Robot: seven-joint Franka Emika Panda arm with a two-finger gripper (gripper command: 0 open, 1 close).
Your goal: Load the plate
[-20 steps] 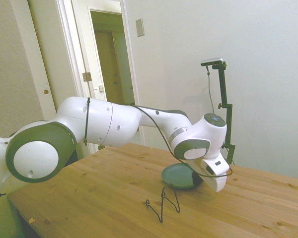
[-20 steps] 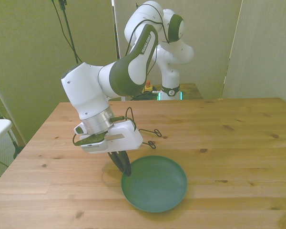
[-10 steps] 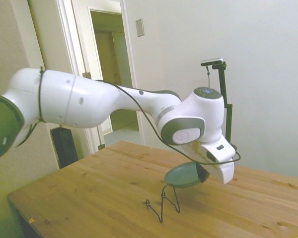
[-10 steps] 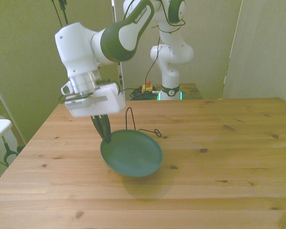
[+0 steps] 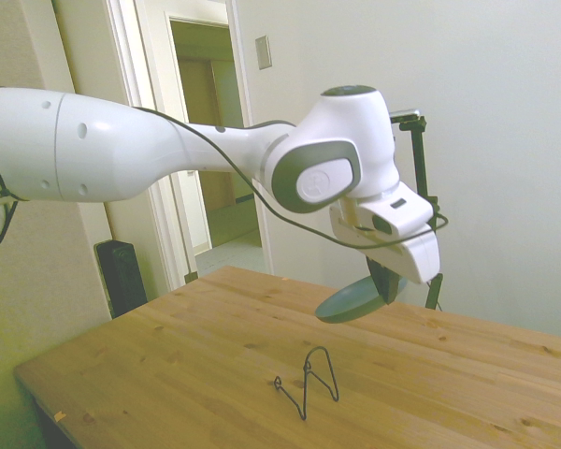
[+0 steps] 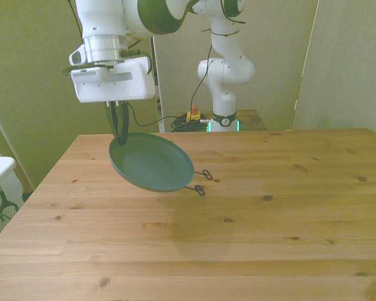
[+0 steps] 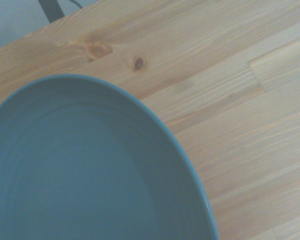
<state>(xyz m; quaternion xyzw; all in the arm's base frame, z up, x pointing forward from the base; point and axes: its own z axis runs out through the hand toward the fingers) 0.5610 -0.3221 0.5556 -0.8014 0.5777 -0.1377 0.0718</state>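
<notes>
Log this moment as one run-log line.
gripper: shut on plate rim | plate: airborne, tilted | wire stand: on table, not loaded

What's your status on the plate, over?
End effector shut on plate rim. Plate airborne, tilted, clear of the table. Wire stand standing on the table below; nothing blocking.

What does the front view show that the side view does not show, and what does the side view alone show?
Only the front view shows the plate's whole inside face and its shadow on the table, with the plate covering part of the black wire stand.

Only the side view shows the wire stand whole, upright on the table, well below the plate, and an open doorway behind the arm.

Both show the gripper shut on the plate's rim, holding it tilted in the air above the table.
</notes>
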